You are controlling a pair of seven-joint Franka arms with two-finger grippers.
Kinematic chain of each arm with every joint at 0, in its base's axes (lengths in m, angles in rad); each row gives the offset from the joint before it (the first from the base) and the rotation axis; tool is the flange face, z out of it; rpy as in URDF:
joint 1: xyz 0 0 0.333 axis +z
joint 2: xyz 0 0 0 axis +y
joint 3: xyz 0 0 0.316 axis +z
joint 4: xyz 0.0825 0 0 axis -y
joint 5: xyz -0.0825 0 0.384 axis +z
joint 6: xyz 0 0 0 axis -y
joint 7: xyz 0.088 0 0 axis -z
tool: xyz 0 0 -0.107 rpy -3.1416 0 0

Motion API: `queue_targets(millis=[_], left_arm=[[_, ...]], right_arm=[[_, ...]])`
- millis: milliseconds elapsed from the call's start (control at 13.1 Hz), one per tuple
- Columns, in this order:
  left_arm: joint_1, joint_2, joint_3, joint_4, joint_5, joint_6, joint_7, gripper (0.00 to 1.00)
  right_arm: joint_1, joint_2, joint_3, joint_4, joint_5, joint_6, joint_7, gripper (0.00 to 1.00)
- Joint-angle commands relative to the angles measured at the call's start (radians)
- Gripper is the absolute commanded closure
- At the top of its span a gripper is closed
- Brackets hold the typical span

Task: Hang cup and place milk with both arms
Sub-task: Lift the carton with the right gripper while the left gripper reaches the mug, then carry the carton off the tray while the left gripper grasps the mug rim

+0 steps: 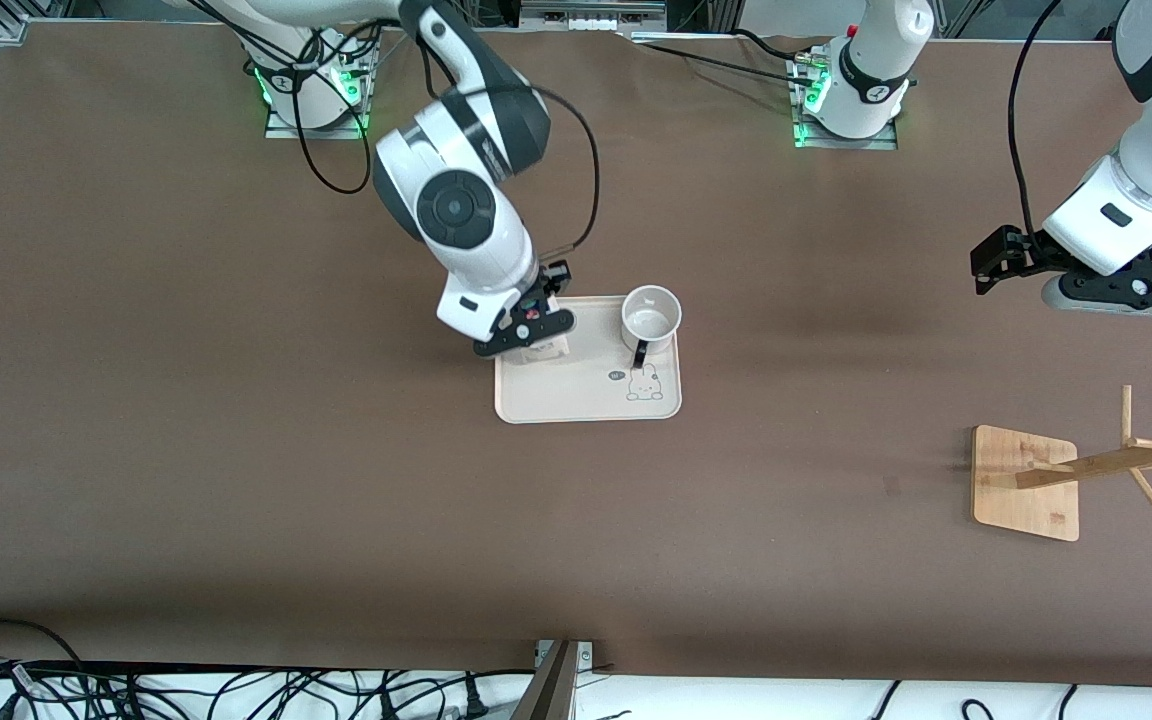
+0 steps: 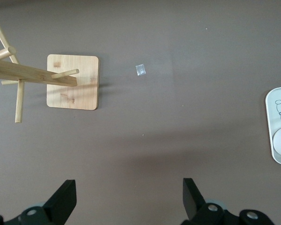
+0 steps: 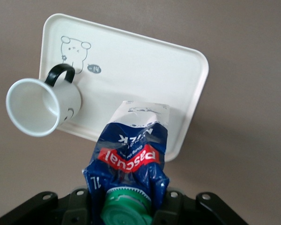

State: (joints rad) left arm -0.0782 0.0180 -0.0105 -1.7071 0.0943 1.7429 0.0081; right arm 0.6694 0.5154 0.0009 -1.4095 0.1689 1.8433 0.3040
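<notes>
In the middle of the front frame, the right end effector (image 1: 533,322) is clamped on the blue-and-white milk carton (image 3: 131,154), upright on the cream plastic tray (image 1: 591,400). The small white cup (image 1: 650,317) stands beside it. The left end effector (image 2: 127,200) waits spread apart, nearer the wooden peg rack (image 1: 1086,478).

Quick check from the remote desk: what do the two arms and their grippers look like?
Both arms are glossy white shells with dark grey joint bands and black cables; green lights glow at their bases. The right gripper and the left gripper are black and two-fingered.
</notes>
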Motion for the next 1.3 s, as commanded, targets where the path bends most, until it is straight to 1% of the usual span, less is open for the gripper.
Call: queue_targets(millis=[0, 152, 229, 305, 381, 534, 686, 762, 839, 991, 1220], left_arm=[[-0.006, 0.011, -0.002, 0.027, -0.030, -0.046, 0.012, 0.00], [-0.014, 0.029, -0.002, 0.026, -0.093, -0.095, 0.015, 0.00], [-0.018, 0.036, -0.003, 0.026, -0.128, -0.118, 0.038, 0.00], [-0.032, 0.052, -0.012, 0.026, -0.142, -0.126, 0.091, 0.00], [-0.049, 0.072, -0.029, 0.026, -0.142, -0.128, 0.125, 0.00], [-0.093, 0.146, -0.069, 0.027, -0.142, -0.128, 0.138, 0.00], [-0.162, 0.232, -0.095, 0.035, -0.128, -0.082, 0.121, 0.00], [-0.207, 0.267, -0.097, 0.047, -0.128, -0.045, 0.101, 0.00], [-0.248, 0.293, -0.095, 0.052, -0.128, -0.022, 0.039, 0.00], [-0.336, 0.330, -0.097, 0.052, -0.127, 0.047, -0.132, 0.00], [-0.454, 0.411, -0.095, 0.052, -0.127, 0.189, -0.319, 0.00]], right_arm=[[-0.004, -0.118, -0.034, -0.016, -0.046, -0.117, 0.004, 0.61], [-0.004, -0.178, -0.129, 0.009, -0.066, -0.229, -0.005, 0.61], [-0.004, -0.187, -0.192, 0.041, -0.066, -0.295, -0.037, 0.61], [-0.004, -0.187, -0.259, 0.076, -0.065, -0.361, -0.086, 0.61], [-0.005, -0.187, -0.333, 0.105, -0.058, -0.395, -0.115, 0.61], [-0.010, -0.187, -0.444, 0.115, -0.034, -0.406, -0.143, 0.61], [-0.031, -0.183, -0.548, 0.110, 0.033, -0.407, -0.202, 0.61], [-0.057, -0.176, -0.567, 0.103, 0.038, -0.407, -0.251, 0.61], [-0.103, -0.170, -0.567, 0.099, 0.038, -0.407, -0.297, 0.61], [-0.163, -0.149, -0.567, 0.084, 0.038, -0.435, -0.333, 0.61], [-0.205, -0.109, -0.567, 0.055, 0.037, -0.450, -0.364, 0.61]])
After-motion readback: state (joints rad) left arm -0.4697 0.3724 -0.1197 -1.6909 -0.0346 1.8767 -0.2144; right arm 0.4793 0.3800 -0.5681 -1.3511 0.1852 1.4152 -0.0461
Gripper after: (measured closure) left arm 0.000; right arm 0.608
